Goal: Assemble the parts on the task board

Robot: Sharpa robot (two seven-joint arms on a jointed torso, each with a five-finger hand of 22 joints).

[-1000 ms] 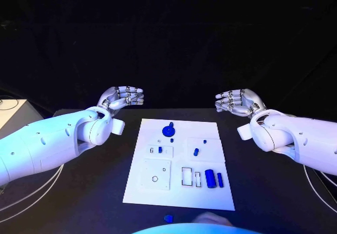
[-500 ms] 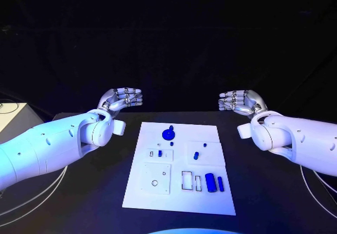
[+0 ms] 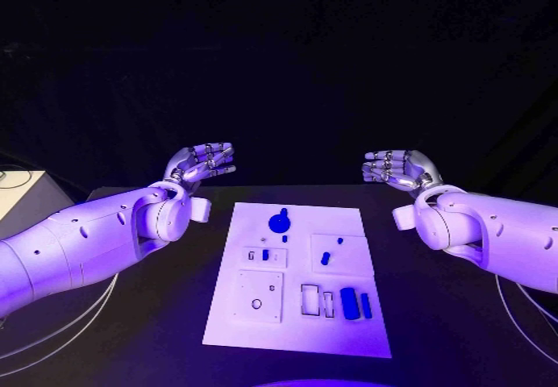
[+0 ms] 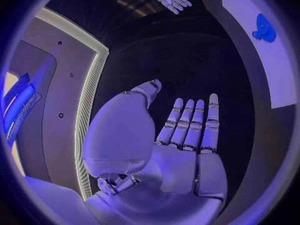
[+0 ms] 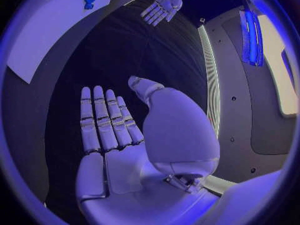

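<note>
The white task board (image 3: 297,322) lies in the middle of the black table. On it sit a round blue part (image 3: 279,218) near the far end, small blue parts (image 3: 326,259) around the middle, and two blue cylinders (image 3: 349,303) near the front right. My left hand (image 3: 200,164) hovers beyond the board's far left corner, fingers apart and holding nothing. My right hand (image 3: 395,169) hovers beyond the far right corner, likewise holding nothing. The left wrist view shows the flat palm (image 4: 181,135) and the board's end (image 4: 250,15). The right wrist view shows the right palm (image 5: 115,130).
A white box (image 3: 18,193) stands off the table's left edge. Pale cables (image 3: 70,318) run over the table under my left arm. Black tabletop surrounds the board on both sides.
Both hands stay raised behind the board; the left hand's fingers have straightened a little. The view has shifted slightly. The parts on the board have not moved.
</note>
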